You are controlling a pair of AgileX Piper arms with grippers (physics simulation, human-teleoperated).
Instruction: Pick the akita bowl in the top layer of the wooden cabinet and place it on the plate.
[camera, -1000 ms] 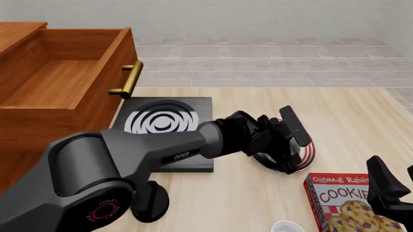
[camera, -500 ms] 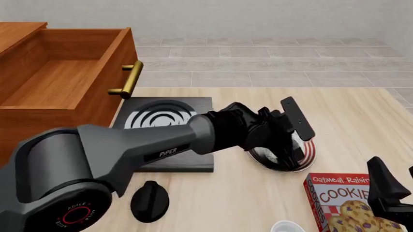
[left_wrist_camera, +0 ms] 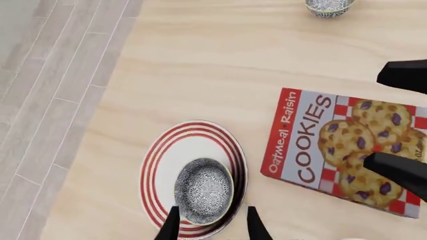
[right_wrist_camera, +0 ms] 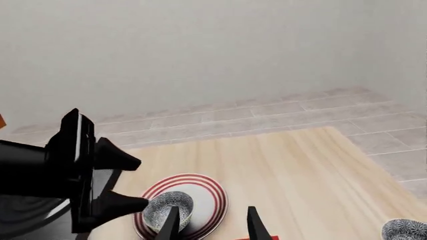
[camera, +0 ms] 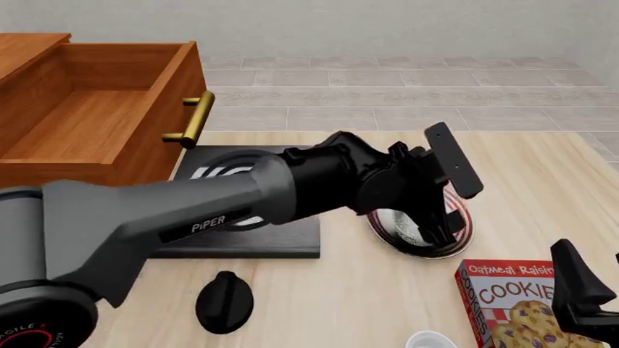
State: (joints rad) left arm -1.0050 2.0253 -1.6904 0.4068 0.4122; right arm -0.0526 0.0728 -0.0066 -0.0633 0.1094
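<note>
The akita bowl (left_wrist_camera: 203, 190) (camera: 401, 225) (right_wrist_camera: 168, 207), speckled black and white, stands upright on the red-ringed plate (left_wrist_camera: 160, 165) (camera: 467, 225) (right_wrist_camera: 210, 192), toward one side of it. My left gripper (left_wrist_camera: 212, 227) (camera: 447, 217) (right_wrist_camera: 133, 183) hovers just above the bowl, open, its fingers either side and apart from it. The top layer (camera: 87, 109) of the wooden cabinet (camera: 58, 196) is pulled out and holds nothing. Near the table's front right corner, my right gripper (camera: 580, 290) (right_wrist_camera: 212, 227) is open with nothing in it.
A cookie box (left_wrist_camera: 347, 145) (camera: 512, 301) lies right beside the plate, under the right gripper. A black stove slab (camera: 242, 239) and its loose knob (camera: 225, 301) lie left of the plate. Another speckled bowl (left_wrist_camera: 328, 6) (right_wrist_camera: 407, 230) stands at the front right.
My left gripper has risen off the plate, and its arm now crosses higher over the stove. The bowl, partly hidden by the gripper before, still shows on the plate. The right arm is still.
</note>
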